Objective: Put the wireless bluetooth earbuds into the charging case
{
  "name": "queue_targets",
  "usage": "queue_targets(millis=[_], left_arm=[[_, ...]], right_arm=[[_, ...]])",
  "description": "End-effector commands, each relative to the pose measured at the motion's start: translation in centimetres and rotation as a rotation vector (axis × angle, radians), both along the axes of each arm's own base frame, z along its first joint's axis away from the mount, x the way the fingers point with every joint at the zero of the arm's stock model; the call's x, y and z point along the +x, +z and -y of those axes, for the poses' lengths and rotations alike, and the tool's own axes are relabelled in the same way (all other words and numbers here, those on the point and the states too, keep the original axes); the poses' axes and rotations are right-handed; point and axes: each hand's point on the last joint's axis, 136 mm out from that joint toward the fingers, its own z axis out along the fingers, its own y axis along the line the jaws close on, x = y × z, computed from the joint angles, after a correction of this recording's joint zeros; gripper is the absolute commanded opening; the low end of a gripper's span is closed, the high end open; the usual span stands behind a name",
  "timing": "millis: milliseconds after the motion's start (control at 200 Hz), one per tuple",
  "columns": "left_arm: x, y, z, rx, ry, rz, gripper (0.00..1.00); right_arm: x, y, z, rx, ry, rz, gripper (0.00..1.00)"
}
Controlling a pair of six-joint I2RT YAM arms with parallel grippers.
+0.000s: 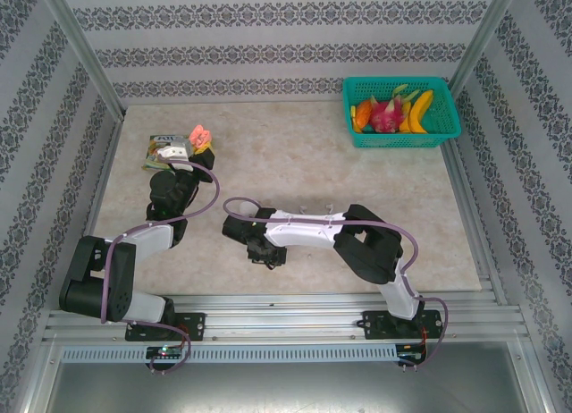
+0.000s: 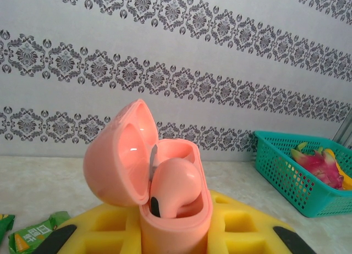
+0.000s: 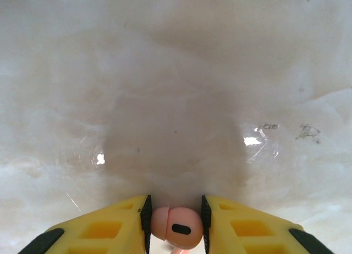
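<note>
The left tool [image 2: 176, 240] grips the open salmon-pink charging case [image 2: 118, 155] — one pink earbud [image 2: 175, 185] sits inside. The right tool [image 3: 175, 221] pinches a second pink earbud [image 3: 179, 229] over the pale surface [image 3: 176, 89].

— What is the right gripper [image 3: 175, 214] holding?
— 1 salmon-pink earbud [image 3: 179, 229], pinched between the black pads [image 3: 146, 221] of its 2 yellow fingers [image 3: 99, 232], low at the bottom edge.
— Which way does it face?
— A dark oval slot on its rounded body faces the camera.
— And beyond it?
— A pale marbled table [image 3: 176, 72], blurred, with a soft grey shadow in the middle, 2 bright glints either side of it, and small scuffs [image 3: 308, 132] to the right.
</note>
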Motion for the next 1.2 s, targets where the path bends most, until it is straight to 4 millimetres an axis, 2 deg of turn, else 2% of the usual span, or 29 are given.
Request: queue_targets(millis=[0,345,679,894,1199], left_arm=[[-0.1,1.0,-0.2,-0.025,-0.008,0.045,0.0],[-0.4,0.8,0.0,-0.026,-0.022,0.025,0.0],[-1.1,0.5,0.8,-0.009,-0.074,-0.006,0.0],[-1.8,0.9,1.8,0.019,-0.136,-0.013,0.0],[-2.0,1.3,4.8,0.025,-0.309,-0.012,0.0]], right_arm=[[-0.9,0.0,1.5,-0.061,0.036,-0.009,0.3],[1.2,1.0,2.7,-0.051,0.126,0.077,0.29],[5.4,3.7,4.2,0.031,0.203,0.228,0.29],[8.9,7.5,5.1,0.108,0.216,0.342,0.3],[14.5,16.2,6.3,0.276,0.205,0.578,0.31]])
